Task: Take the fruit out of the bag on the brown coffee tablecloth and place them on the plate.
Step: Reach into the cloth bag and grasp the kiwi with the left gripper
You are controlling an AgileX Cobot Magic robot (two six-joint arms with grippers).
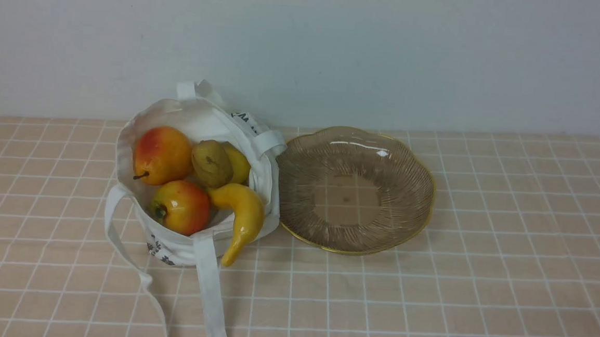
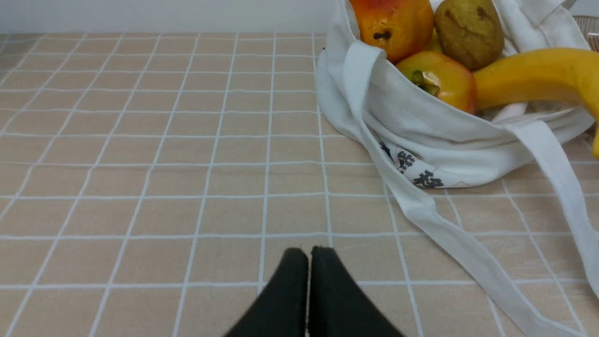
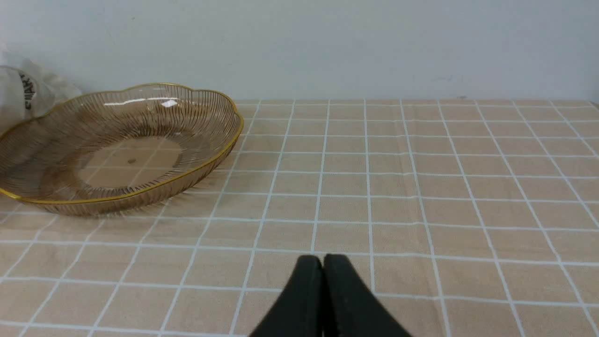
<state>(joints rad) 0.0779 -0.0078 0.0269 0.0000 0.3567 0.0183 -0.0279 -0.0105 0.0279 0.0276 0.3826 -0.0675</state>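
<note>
While the left claw [image 2: 309,255] and right claw [image 3: 323,262] hang low over the checked tablecloth [image 1: 427,301], each pressed together and pinching nothing, the white bag [image 1: 181,242] lies open farther off. It holds a near apple [image 1: 182,206], banana [image 1: 242,212], far apple [image 1: 163,155], pear [image 1: 212,163] and lemon [image 1: 239,163]. Just beside it at 3 o'clock sits the glass plate [image 1: 352,249].

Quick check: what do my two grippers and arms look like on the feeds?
The left gripper and right gripper look alike: each has two plain matte black fingers, broad at the base and tapering to rounded tips. No markings or cables show. The arm links are not clearly in any view.
</note>
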